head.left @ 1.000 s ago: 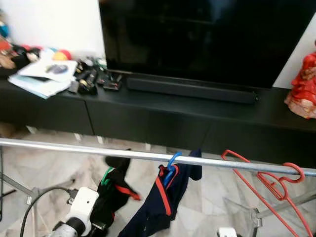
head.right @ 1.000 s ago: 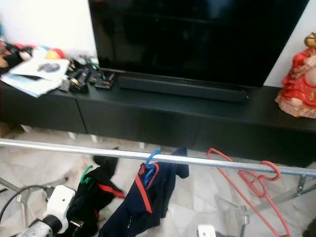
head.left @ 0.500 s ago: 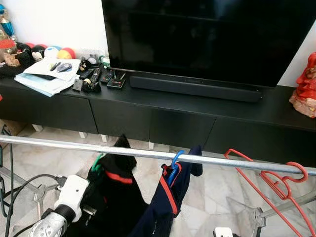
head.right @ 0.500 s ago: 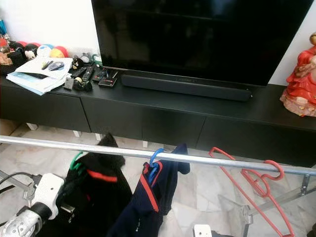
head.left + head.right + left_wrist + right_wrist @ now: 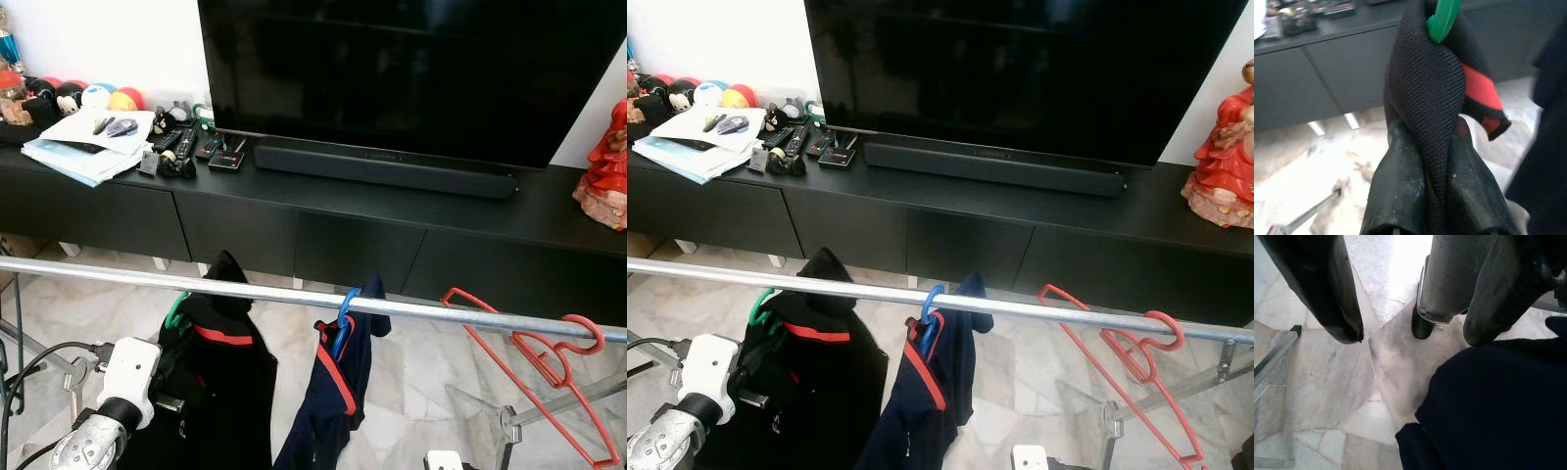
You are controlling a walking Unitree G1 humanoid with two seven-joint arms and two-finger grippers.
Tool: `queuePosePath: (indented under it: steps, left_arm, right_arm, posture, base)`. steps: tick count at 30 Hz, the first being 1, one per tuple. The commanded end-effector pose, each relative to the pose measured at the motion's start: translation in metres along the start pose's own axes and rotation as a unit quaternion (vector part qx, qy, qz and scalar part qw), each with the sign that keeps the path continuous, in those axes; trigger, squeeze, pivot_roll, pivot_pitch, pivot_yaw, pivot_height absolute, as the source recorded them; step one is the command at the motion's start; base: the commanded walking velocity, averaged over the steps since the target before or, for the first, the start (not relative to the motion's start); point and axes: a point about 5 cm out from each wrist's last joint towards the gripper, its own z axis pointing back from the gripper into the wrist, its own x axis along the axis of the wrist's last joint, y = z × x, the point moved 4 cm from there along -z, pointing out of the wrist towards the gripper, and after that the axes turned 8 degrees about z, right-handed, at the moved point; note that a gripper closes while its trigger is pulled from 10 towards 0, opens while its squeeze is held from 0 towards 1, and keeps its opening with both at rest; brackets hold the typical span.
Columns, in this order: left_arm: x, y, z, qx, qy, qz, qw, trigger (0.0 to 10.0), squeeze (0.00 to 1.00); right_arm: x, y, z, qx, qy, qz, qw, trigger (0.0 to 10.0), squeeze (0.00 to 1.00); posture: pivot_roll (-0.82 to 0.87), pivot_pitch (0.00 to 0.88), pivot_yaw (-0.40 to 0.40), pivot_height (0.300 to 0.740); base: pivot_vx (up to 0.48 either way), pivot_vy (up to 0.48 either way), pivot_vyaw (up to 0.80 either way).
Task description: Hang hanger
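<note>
One left end effector (image 5: pixel 1425 196) pinching black garment (image 5: pixel 1425 98), green hanger (image 5: pixel 1442 19) beyond its fingertips.

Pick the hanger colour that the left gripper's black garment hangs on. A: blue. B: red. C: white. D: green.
D: a green hanger pokes out of the top of the black garment that the left gripper pinches, while the blue hanger carries the navy garment on the rail.
</note>
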Motion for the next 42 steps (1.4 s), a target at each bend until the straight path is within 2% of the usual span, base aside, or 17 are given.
queuePosePath:
  steps: [1, 4, 9, 14, 20, 35, 42]
  left_arm:
    - [0.009, -0.009, 0.0, -0.039, -0.008, -0.024, 0.999, 10.0, 0.0]
    - [0.009, -0.01, 0.002, -0.055, -0.003, -0.034, 0.998, 10.0, 0.0]
    - [0.03, 0.004, -0.002, -0.015, -0.048, -0.021, 0.999, 10.0, 0.0]
    - [0.036, 0.007, -0.003, -0.004, -0.065, -0.014, 0.998, 10.0, 0.0]
    - [0.039, 0.02, -0.002, 0.036, -0.073, -0.004, 0.997, 10.0, 0.0]
    - [0.01, 0.043, -0.004, 0.115, 0.018, 0.004, 0.993, 10.0, 0.0]
    - [-0.001, 0.042, -0.001, 0.115, 0.045, 0.022, 0.992, 10.0, 0.0]
  right_arm:
    - [-0.004, -0.002, 0.001, -0.002, 0.005, 0.0, 1.0, 10.0, 0.0]
    - [-0.004, -0.002, 0.001, -0.001, 0.006, 0.004, 1.0, 10.0, 0.0]
    - [-0.003, -0.002, 0.001, -0.001, 0.006, 0.005, 1.0, 10.0, 0.0]
    - [-0.003, -0.002, 0.001, -0.001, 0.005, 0.005, 1.0, 10.0, 0.0]
    - [-0.004, -0.002, 0.001, 0.0, 0.006, 0.005, 1.0, 10.0, 0.0]
    - [-0.005, -0.001, 0.001, 0.002, 0.009, 0.008, 1.0, 10.0, 0.0]
    - [-0.006, -0.001, 0.001, 0.003, 0.009, 0.007, 1.0, 10.0, 0.0]
  posture:
    - [0.0, 0.101, -0.059, 0.74]
    - [0.0, 0.101, -0.059, 0.74]
    - [0.0, 0.099, -0.06, 0.74]
    - [0.0, 0.099, -0.059, 0.74]
    - [0.0, 0.098, -0.059, 0.74]
    - [0.0, 0.089, -0.055, 0.74]
    - [0.0, 0.089, -0.053, 0.74]
  base:
    - [0.0, 0.0, 0.0]
    - [0.0, 0.0, 0.0]
    - [0.0, 0.0, 0.0]
    - [0.0, 0.0, 0.0]
    - [0.0, 0.0, 0.0]
    - [0.0, 0.0, 0.0]
    - [0.0, 0.0, 0.0]
